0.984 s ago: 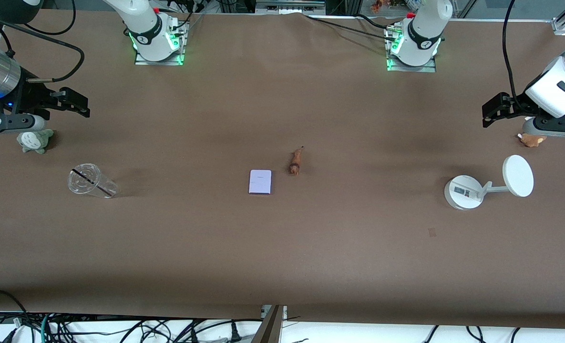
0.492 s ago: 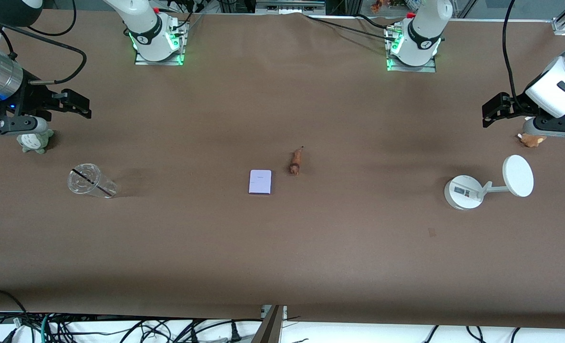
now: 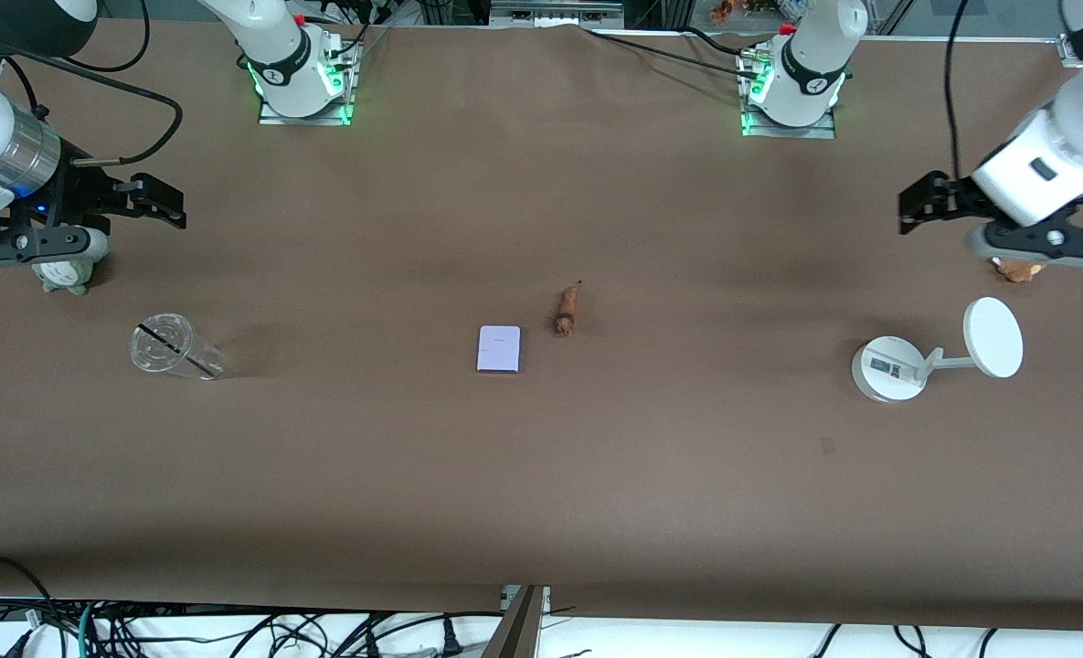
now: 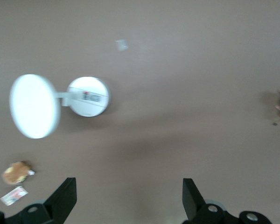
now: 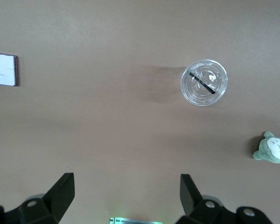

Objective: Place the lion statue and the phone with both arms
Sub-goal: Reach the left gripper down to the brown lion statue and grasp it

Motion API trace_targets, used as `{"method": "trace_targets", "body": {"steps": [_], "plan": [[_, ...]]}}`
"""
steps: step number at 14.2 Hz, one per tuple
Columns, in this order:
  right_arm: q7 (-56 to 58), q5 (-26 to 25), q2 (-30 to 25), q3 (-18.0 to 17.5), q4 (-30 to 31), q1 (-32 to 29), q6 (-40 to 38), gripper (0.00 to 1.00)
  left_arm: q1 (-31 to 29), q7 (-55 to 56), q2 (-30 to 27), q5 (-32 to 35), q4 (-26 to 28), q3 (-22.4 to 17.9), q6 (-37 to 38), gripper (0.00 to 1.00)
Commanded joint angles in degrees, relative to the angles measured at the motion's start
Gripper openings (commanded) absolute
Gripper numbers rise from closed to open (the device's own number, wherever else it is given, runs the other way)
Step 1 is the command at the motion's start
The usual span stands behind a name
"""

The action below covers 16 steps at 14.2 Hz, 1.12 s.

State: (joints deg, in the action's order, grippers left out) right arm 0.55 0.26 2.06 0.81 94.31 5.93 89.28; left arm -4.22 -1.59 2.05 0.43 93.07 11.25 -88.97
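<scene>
Phone (image 3: 499, 349) lies flat mid-surface (image 3: 541, 475), lion statue (image 3: 567, 311) just beside it, a bit farther from front cam, toward left arm's end; not touching. Both well apart from either set of jaws. Left gripper (image 3: 908, 203) hangs over bare surface near tan plush (image 3: 1018, 270) and white stand (image 3: 893, 367), jaws apart, empty. Right gripper (image 3: 164, 199) is over bare surface near grey-green plush (image 3: 64, 274) and clear cup (image 3: 174, 347), jaws apart, empty.

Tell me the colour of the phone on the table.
Pale lavender; the phone shows best in the front view.
</scene>
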Motion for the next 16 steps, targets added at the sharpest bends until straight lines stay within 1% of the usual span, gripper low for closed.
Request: {"method": "trace_targets", "body": {"steps": [1, 3, 5, 8, 10, 13, 15, 16], "plan": [[0.3, 0.7, 0.6, 0.0, -1.4, 0.0, -0.8, 1.0, 1.4, 0.1, 4.4, -2.1, -1.2, 3.1, 0.6, 1.0], [0.3, 0.6, 0.7, 0.0, -1.4, 0.0, -0.8, 1.0, 1.8, 2.9, 8.0, -2.2, -1.5, 7.1, -1.5, 1.0], [0.3, 0.6, 0.7, 0.0, -1.4, 0.0, -0.8, 1.0, 2.6, 7.7, 11.2, -2.2, -1.2, 10.3, -7.2, 1.0], [0.3, 0.6, 0.7, 0.1, -1.4, 0.0, -0.8, 1.0, 7.1, 14.4, 16.6, -2.0, -0.9, 10.6, -17.3, 1.0], [0.4, 0.6, 0.7, 0.0, -1.4, 0.0, -0.8, 1.0, 9.1, 15.8, 20.1, -1.7, -0.3, 10.7, -24.4, 1.0], [0.4, 0.6, 0.7, 0.0, -1.4, -0.1, -0.8, 1.0, 12.6, 17.5, 23.3, -1.7, 3.7, 10.6, -36.0, 1.0], [0.4, 0.6, 0.7, 0.0, -1.4, -0.1, -0.8, 1.0, 14.7, 21.1, 25.2, -1.6, 6.2, 10.6, -40.6, 1.0], [0.4, 0.6, 0.7, 0.0, -1.4, -0.1, -0.8, 1.0, 15.9, 24.1, 25.3, -1.5, 6.9, 10.6, -41.3, 1.0]]}}
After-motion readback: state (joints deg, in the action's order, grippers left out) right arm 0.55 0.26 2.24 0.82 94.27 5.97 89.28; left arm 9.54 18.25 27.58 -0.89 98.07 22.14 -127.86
